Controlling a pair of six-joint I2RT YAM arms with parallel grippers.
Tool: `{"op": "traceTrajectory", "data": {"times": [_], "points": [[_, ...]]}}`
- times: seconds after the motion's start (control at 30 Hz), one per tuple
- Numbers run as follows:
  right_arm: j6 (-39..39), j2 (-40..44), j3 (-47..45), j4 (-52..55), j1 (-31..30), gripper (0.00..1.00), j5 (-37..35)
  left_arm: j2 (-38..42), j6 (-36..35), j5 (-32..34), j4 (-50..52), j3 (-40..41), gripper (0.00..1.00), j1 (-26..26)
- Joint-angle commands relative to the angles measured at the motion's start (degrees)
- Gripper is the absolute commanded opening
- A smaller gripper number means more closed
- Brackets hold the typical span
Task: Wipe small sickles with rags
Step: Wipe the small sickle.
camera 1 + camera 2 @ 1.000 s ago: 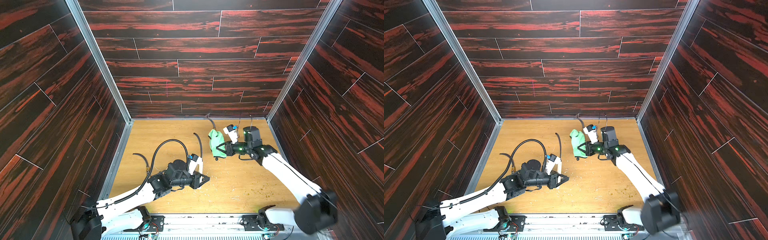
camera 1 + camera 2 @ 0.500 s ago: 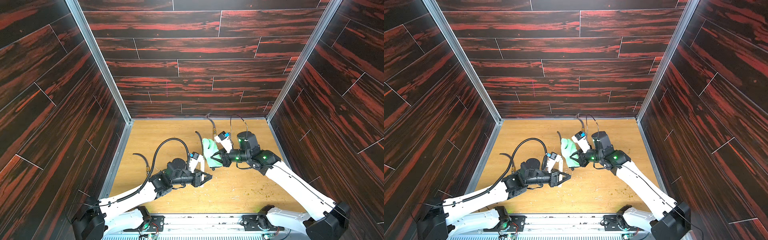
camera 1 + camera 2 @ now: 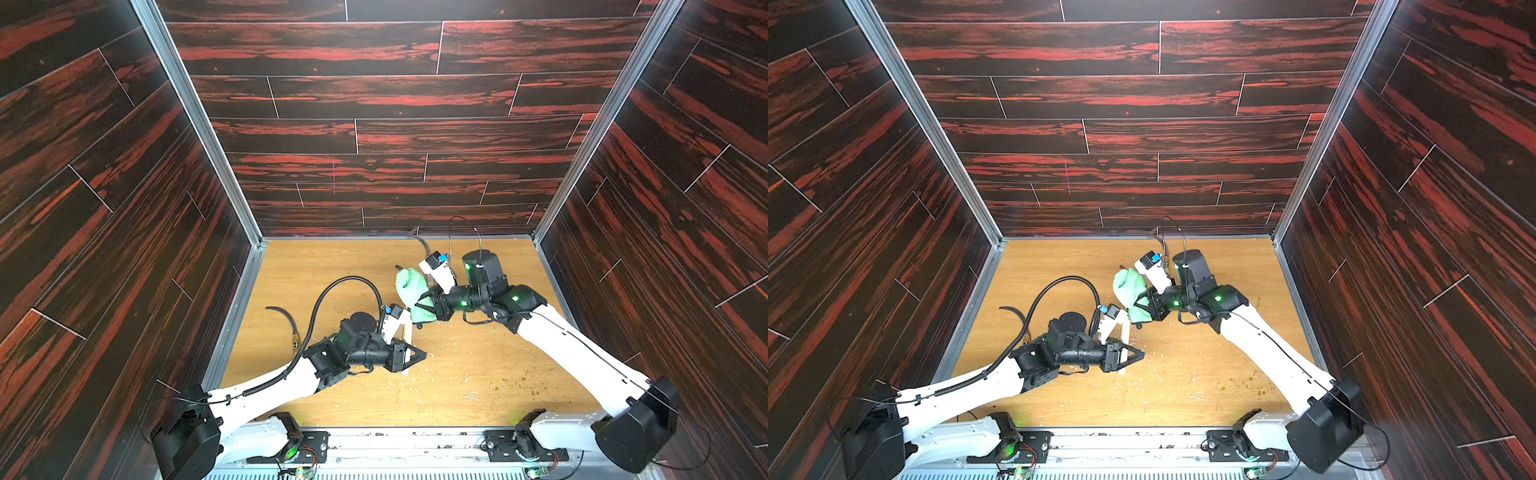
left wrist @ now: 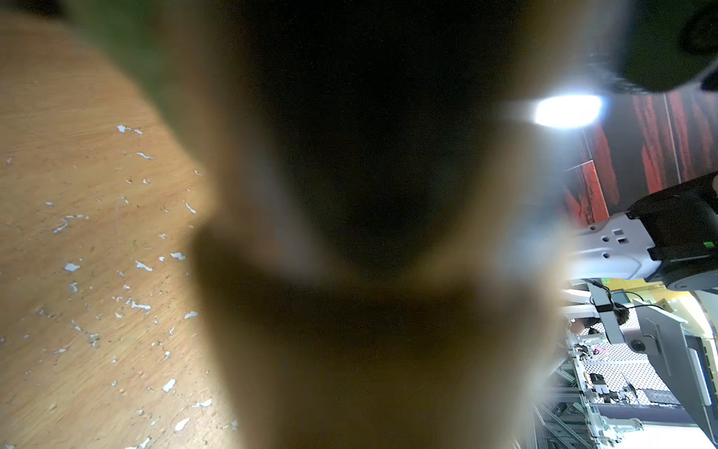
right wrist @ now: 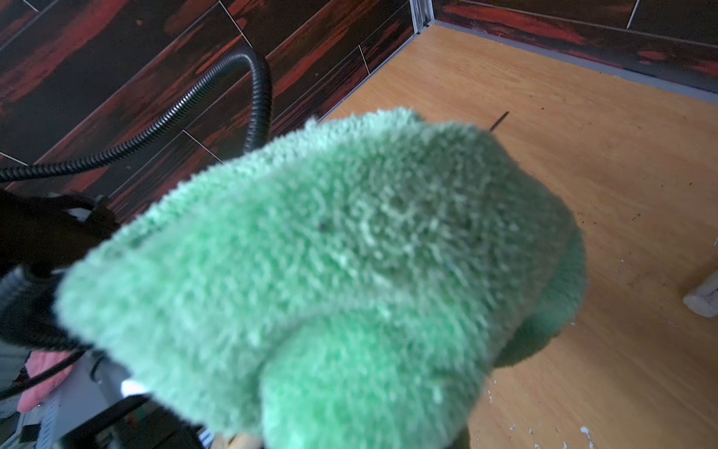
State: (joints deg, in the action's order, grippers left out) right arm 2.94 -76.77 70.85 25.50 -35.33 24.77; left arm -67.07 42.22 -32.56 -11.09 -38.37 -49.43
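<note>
No legible text in any view. Label band on one small sickle: too small to read.

Light wood-grain tabletop, metal rail along the front edge. Lying on it:
- A sickle on the left side, dark blade curving toward the back, handle end partly hidden.
- A second dark curved blade close to the back wall, handle not visible.
- White flakes scattered around mid-table.
- Brown crumbs toward the right side.

Surface looks scuffed in the left wrist view.
</note>
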Motion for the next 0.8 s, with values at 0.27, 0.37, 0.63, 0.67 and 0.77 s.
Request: {"op": "traceTrajectory", "data": {"times": [0.27,0.37,0.63,0.67,0.77], "points": [[-2.63,-6.68,8.32,-0.72,0.99,0.0,-0.08,0.29,-5.1,-6.38,2.12,-3.42,0.0,-2.07],[-3.06,-8.87,10.14,-0.54,2.25,0.0,0.01,0.53,-5.47,-6.52,2.73,-3.64,0.0,-2.31],[-3.55,-14.26,13.2,-1.02,5.22,0.0,1.24,1.32,-5.76,-6.92,3.36,-3.91,0.0,-2.48],[-3.53,-14.72,13.41,-1.14,5.5,0.0,1.25,1.54,-5.82,-6.97,3.36,-3.92,0.0,-2.54],[-3.14,-16.52,13.78,-1.83,6.6,0.0,0.98,2.02,-6.23,-7.54,3.94,-4.23,0.0,-2.6]]}}
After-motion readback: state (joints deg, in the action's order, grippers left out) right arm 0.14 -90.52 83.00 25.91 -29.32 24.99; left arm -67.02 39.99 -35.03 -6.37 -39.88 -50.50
